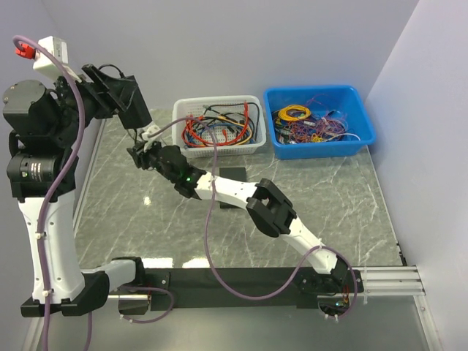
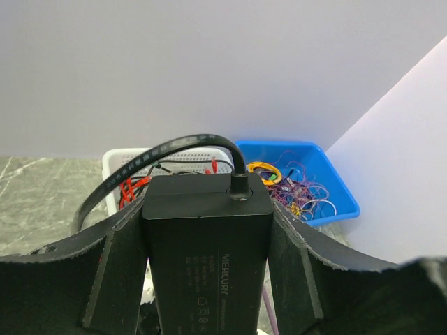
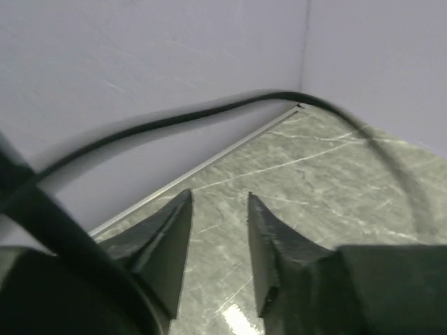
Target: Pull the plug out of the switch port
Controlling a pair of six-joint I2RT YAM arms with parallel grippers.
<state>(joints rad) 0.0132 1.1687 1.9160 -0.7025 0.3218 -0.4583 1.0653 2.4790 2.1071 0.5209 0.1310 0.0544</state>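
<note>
The switch (image 2: pixel 207 237) is a matte-black box with a "MERCURY" label. My left gripper (image 2: pixel 207 201) is shut on it, one finger on each long side, and holds it high above the table's far left (image 1: pixel 134 107). A black plug (image 2: pixel 239 185) sits in a port on the switch's far edge. Its black cable (image 2: pixel 167 148) arcs up and off to the left. My right gripper (image 1: pixel 140 156) hovers just below the switch, open and empty (image 3: pixel 218 202), with marble floor showing between its fingers. The black cable (image 3: pixel 209 112) passes above and left of those fingers, without touching them.
A white mesh basket (image 1: pixel 216 100) of coloured wires stands at the back centre, and a blue bin (image 1: pixel 314 91) of wires is to its right. A flat black object (image 1: pixel 232 174) lies on the table beside the right forearm. Walls close in at the left, back and right.
</note>
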